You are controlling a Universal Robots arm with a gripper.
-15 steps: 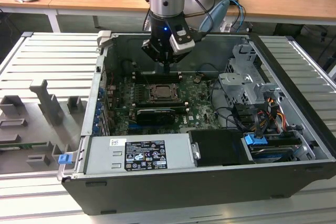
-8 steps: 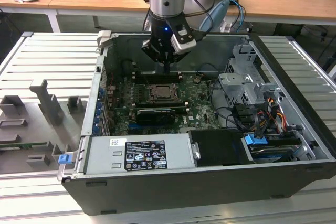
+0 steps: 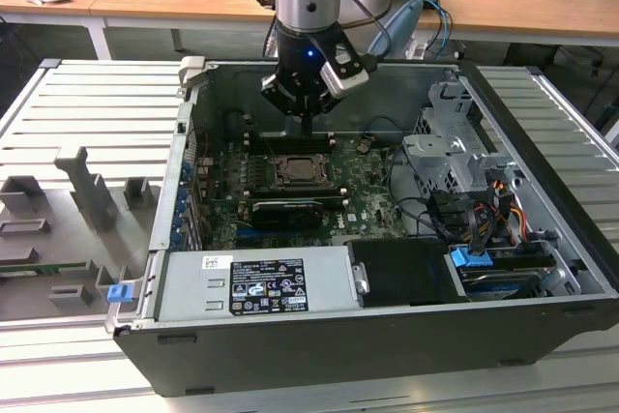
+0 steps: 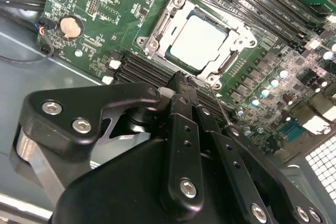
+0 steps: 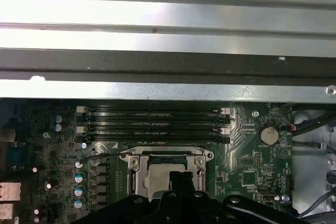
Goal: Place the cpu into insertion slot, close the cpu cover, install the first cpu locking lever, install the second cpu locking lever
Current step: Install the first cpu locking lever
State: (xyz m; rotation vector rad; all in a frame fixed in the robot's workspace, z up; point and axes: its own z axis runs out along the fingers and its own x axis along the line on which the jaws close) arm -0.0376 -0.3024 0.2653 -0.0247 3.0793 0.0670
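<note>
The pale silver cpu (image 4: 198,42) lies flat in the insertion slot (image 3: 280,179) on the green motherboard (image 4: 94,19). The silvery cpu cover (image 4: 157,35) is folded down around it, and the chip shows through its window. My gripper (image 4: 181,82) hangs just over the socket, its black fingers together with nothing between them. A thin wire locking lever (image 4: 221,109) slants away from the socket corner beside the fingertips. In the first wrist view the gripper (image 5: 181,178) overlaps the socket, and a wire lever (image 5: 102,156) sticks out from its side. In the exterior view the gripper (image 3: 306,123) stands above the socket.
The open computer case (image 3: 542,132) walls the board in. Long black memory slots (image 5: 152,121) flank the socket. A coin battery (image 4: 68,26), cables (image 3: 455,215), a drive cage (image 3: 450,147) and the power supply (image 3: 256,282) lie around it. Grey fixtures (image 3: 82,191) stand on the exterior view's left.
</note>
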